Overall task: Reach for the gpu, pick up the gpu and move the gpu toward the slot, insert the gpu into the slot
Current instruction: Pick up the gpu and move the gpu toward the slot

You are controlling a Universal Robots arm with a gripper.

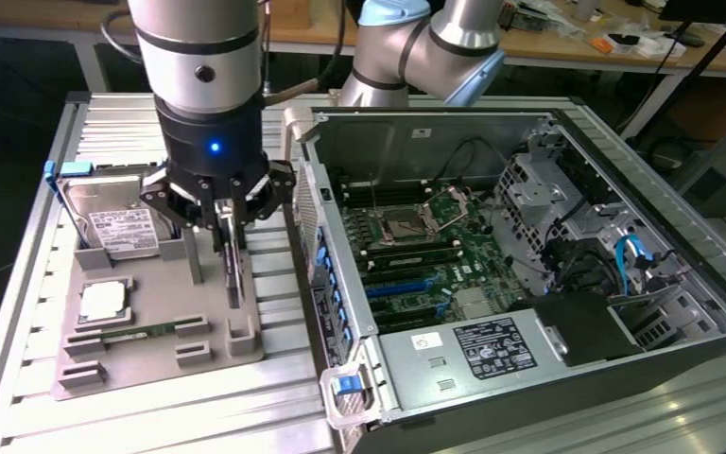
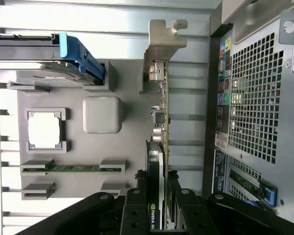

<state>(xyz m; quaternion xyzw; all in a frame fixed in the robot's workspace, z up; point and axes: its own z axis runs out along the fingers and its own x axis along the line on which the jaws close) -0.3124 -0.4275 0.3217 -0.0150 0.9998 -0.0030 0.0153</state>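
The step in hand is the pickup. The gripper (image 1: pixel 228 227) hangs over the grey fixture tray (image 1: pixel 148 374), which lies just beside the open computer case (image 1: pixel 401 142), on the exterior view's left of it. Its 2 fingers (image 2: pixel 138 196) flank the gpu (image 2: pixel 161 122) and look clamped on the card's 2 faces, with no gap showing in the wrist view.

The gpu hangs on edge above the tray, on the side nearest the case, and runs parallel to the case's outer wall. Its metal bracket (image 2: pixel 162 44) is at the end away from the fingers. Its lower edge is already off the tray's holder blocks.

The slot (image 1: pixel 399 284), a long blue connector, lies inside the case on the green motherboard (image 1: pixel 464 236), well apart from the card. It is empty, so transport and insertion are not yet done.

As a judgement, the next move calls for a further straight lift, so the card does not tilt. It also needs enough height to clear the case's near wall. The thin card could pivot between the fingers.
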